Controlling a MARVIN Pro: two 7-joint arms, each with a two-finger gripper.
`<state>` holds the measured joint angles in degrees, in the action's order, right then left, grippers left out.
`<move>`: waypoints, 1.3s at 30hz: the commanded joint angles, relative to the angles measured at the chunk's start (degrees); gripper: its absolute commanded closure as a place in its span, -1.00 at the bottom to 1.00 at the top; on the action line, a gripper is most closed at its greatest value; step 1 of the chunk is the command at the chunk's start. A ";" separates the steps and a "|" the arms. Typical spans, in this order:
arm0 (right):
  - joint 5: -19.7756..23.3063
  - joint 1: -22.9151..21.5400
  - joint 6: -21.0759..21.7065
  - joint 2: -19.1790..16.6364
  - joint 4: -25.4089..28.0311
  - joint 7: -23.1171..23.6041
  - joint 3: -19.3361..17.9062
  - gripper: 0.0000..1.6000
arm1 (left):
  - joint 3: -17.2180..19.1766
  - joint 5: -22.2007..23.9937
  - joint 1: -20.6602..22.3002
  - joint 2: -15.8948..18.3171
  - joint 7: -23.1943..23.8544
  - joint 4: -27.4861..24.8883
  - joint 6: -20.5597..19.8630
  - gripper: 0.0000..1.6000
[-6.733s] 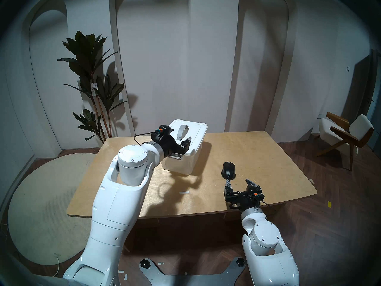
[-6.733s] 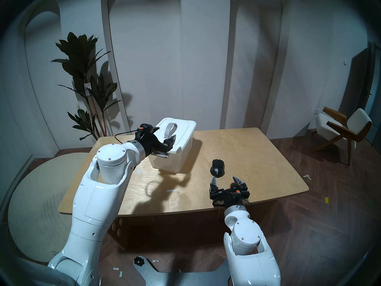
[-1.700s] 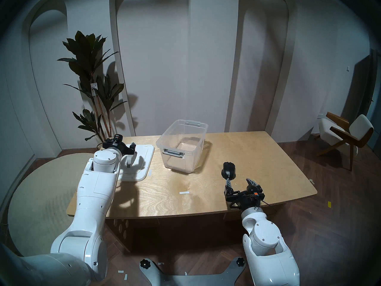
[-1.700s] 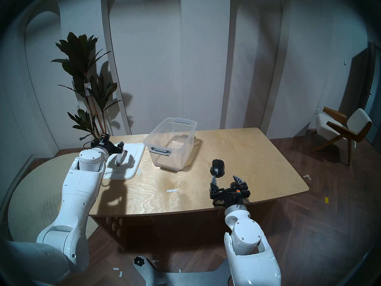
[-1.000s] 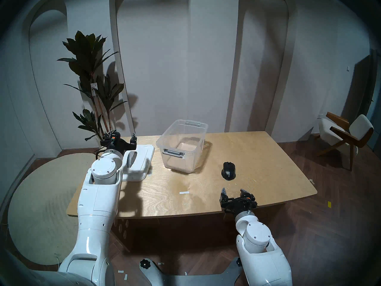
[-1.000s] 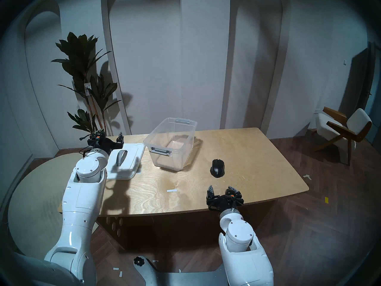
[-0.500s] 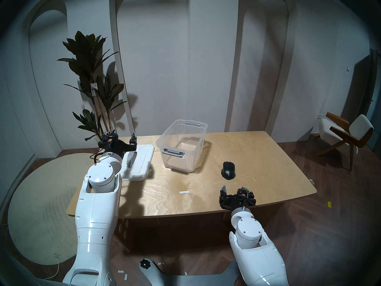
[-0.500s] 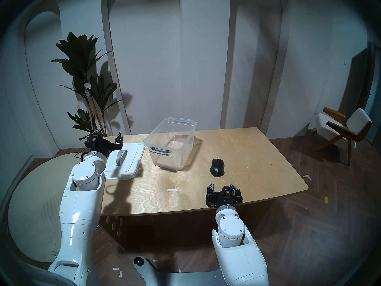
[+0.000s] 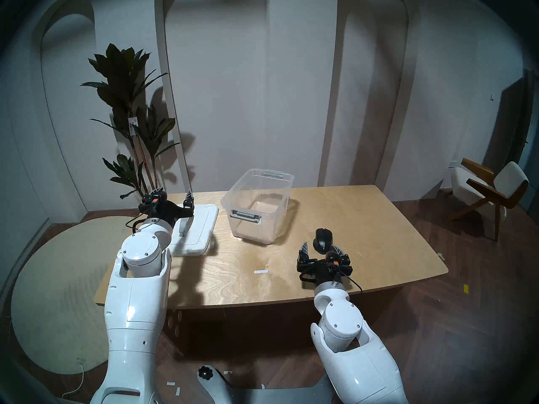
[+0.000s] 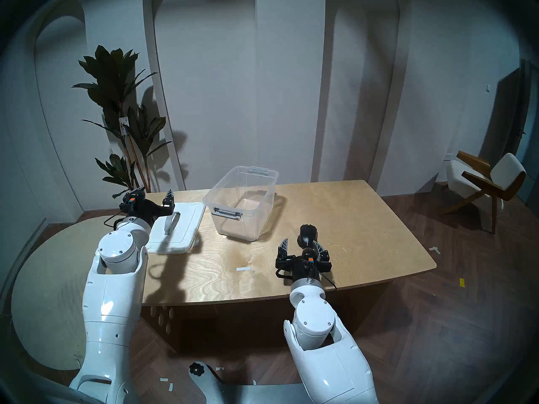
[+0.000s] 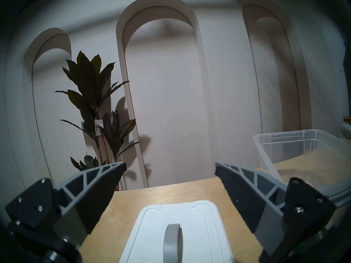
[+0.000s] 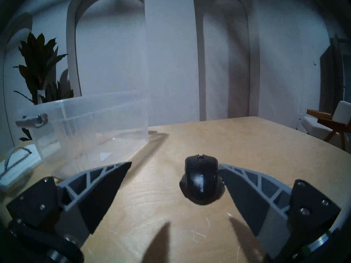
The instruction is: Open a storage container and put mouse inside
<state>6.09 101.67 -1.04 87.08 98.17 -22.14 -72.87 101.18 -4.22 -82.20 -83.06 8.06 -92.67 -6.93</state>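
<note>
The clear storage container point(image 9: 253, 230) stands open at the table's back middle, empty, with grey end latches. Its white lid point(image 9: 201, 228) with the grey arched handle lies flat on the table to its left. The black mouse point(image 9: 323, 240) sits on the table right of the bin. My right gripper point(image 9: 321, 246) is open with its fingers on either side of the mouse's near end. In the right wrist view the mouse point(image 12: 201, 181) lies close against the right finger. My left gripper point(image 9: 174, 192) is open and empty above the lid's far left end.
The wooden table point(image 9: 364, 219) has a small white tape strip point(image 9: 260, 272) near its front middle. A potted plant point(image 9: 131, 126) stands behind the table's left corner. A chair point(image 9: 490, 190) stands on the floor at the far right.
My left gripper took the lid off the bin, laid it on the table to the left and let go. My right gripper drew back, then moved forward around the mouse.
</note>
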 commanded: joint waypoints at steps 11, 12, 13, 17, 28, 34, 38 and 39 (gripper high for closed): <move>6.70 -5.76 9.65 0.67 4.00 -11.39 2.28 -1.00 | -0.05 -0.83 0.48 0.04 0.01 -2.39 -0.34 -1.00; 6.42 -6.35 10.38 0.86 3.46 -12.05 2.34 -1.00 | -0.04 -0.85 0.48 0.02 0.02 -2.39 -0.33 -1.00; 6.50 -6.94 10.92 1.09 2.84 -12.46 2.33 -1.00 | -0.03 -0.88 0.47 0.00 0.03 -2.41 -0.33 -1.00; 8.19 -9.85 13.85 1.89 -0.92 -11.02 1.34 -1.00 | 0.01 -0.96 0.47 -0.06 0.08 -2.43 -0.32 -1.00; 9.78 -15.38 13.24 1.34 -9.03 -7.35 0.10 -1.00 | 0.08 -1.06 0.49 -0.13 0.18 -2.42 -0.32 -1.00; 10.63 -16.47 14.73 2.16 -11.03 -7.78 -0.39 -1.00 | 0.11 -1.07 0.47 -0.16 0.20 -2.46 -0.31 -1.00; 10.78 -14.77 15.42 3.30 -9.83 -10.33 -0.97 -1.00 | 0.12 -1.07 0.45 -0.18 0.19 -2.49 -0.30 -1.00; 10.73 -14.53 14.96 3.29 -9.88 -12.12 -0.48 -1.00 | 0.12 -1.07 0.45 -0.18 0.19 -2.50 -0.30 -1.00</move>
<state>17.08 87.60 13.55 88.51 86.27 -29.78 -73.49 101.30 -5.44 -82.35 -83.08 8.43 -93.71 -7.72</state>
